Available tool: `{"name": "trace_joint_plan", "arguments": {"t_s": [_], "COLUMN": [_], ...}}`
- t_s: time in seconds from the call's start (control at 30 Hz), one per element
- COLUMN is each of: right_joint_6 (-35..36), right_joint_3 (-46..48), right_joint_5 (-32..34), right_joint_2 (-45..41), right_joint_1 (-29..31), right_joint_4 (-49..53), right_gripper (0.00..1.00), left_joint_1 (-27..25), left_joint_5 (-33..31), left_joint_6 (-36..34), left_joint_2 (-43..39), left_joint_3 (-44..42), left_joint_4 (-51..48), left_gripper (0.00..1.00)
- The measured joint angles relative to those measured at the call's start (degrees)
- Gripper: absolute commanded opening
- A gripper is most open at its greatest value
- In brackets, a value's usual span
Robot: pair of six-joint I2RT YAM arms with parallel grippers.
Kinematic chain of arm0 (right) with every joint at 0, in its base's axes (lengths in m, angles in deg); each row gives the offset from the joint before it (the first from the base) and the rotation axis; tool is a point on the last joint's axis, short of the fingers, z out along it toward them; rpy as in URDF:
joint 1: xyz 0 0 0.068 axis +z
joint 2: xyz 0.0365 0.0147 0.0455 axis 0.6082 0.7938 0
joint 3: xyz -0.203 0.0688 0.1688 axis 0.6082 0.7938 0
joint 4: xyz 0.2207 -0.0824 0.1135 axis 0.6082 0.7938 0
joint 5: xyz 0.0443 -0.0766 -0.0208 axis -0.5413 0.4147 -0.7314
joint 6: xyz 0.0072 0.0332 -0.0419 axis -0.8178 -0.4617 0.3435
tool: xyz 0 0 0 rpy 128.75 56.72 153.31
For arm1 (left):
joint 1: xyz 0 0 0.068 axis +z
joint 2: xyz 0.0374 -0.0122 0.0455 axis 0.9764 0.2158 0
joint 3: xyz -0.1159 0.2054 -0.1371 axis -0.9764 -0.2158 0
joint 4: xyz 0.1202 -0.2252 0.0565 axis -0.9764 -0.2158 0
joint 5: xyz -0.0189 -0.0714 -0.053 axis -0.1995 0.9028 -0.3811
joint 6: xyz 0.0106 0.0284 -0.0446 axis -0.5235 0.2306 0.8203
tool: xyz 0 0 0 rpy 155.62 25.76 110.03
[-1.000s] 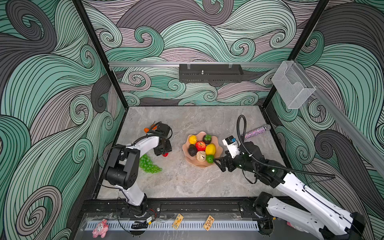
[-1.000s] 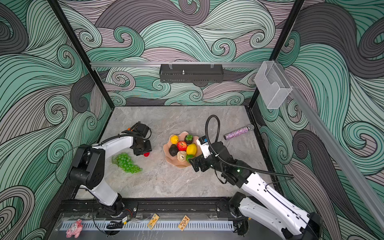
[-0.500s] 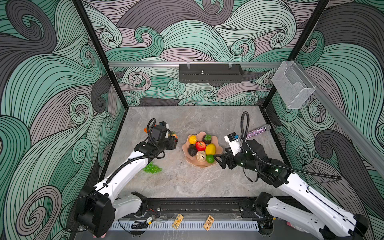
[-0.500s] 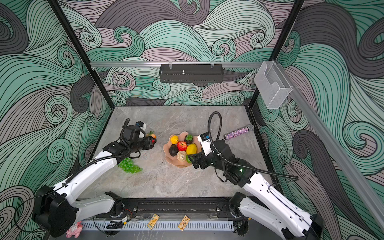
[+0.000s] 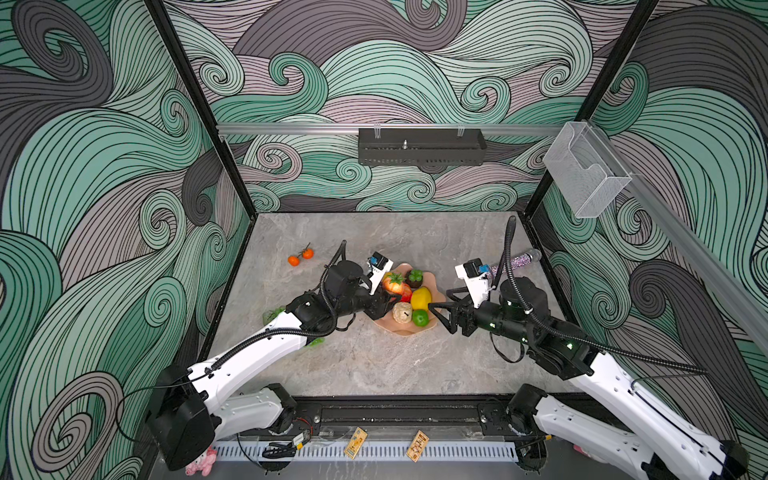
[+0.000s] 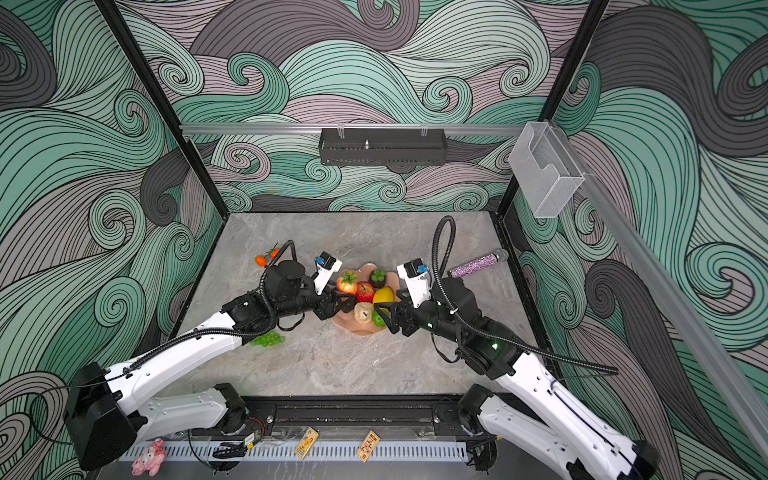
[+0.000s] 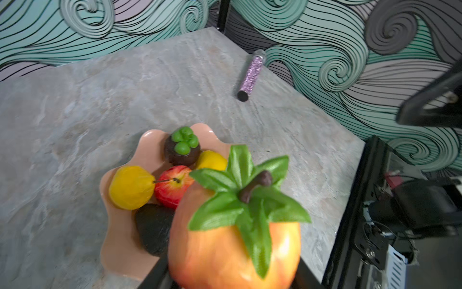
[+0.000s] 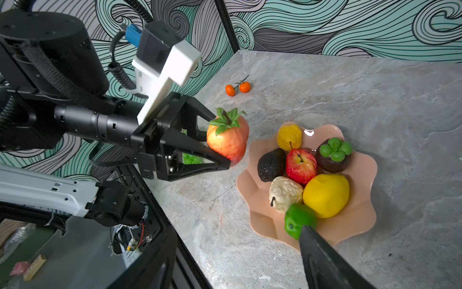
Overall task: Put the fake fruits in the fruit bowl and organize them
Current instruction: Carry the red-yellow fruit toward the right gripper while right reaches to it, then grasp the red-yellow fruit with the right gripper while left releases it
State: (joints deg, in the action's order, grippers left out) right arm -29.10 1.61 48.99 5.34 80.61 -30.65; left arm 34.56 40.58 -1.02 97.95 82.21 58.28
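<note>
Fruit bowl [image 8: 360, 225] holds seven pieces: red apple [image 8: 301, 165], lemon [image 8: 326, 195], smaller yellow fruit [image 8: 289, 136], avocado [image 8: 271, 164], beige bumpy ball [image 8: 285, 194], green fruit [image 8: 298, 219] and a dark green-capped fruit [image 8: 333, 155].

Left gripper [image 8: 222, 140], extended from eight o'clock, clamps a leafy orange-red fruit [image 7: 225, 250] over the bowl's eleven o'clock rim.

Right gripper [image 5: 439, 319] stands at four o'clock, jaws apart, holding nothing. One finger overlaps the green fruit; contact undetermined.

Stemmed oranges [image 5: 307, 253] lie at ten o'clock.

Grape bunch [image 6: 266, 340], eight o'clock, is largely hidden under the left arm.
</note>
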Motion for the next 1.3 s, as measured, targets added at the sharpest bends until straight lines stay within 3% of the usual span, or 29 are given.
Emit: {"name": "trace_joint_plan", "arguments": {"t_s": [0.2, 0.67, 1.3], "right_joint_6": [0.0, 0.3, -0.2], "right_joint_3": [-0.2, -0.7, -0.7], "right_joint_5": [-2.9, -5.3, -6.2], "right_joint_2": [0.9, 4.3, 7.6], "right_joint_1": [0.0, 0.0, 0.0], "right_joint_4": [-1.1, -2.1, -2.0], "right_gripper": [0.6, 0.33, 0.19], "left_joint_1": [-4.5, -7.1, -8.0], "left_joint_5": [3.4, 8.7, 10.6], "left_joint_6": [-5.4, -9.3, -10.1], "left_joint_2": [1.2, 3.8, 4.9], "left_joint_3": [0.0, 2.0, 2.3], "left_joint_4": [0.8, -0.7, -1.6], "left_gripper": [0.5, 0.5, 0.5]}}
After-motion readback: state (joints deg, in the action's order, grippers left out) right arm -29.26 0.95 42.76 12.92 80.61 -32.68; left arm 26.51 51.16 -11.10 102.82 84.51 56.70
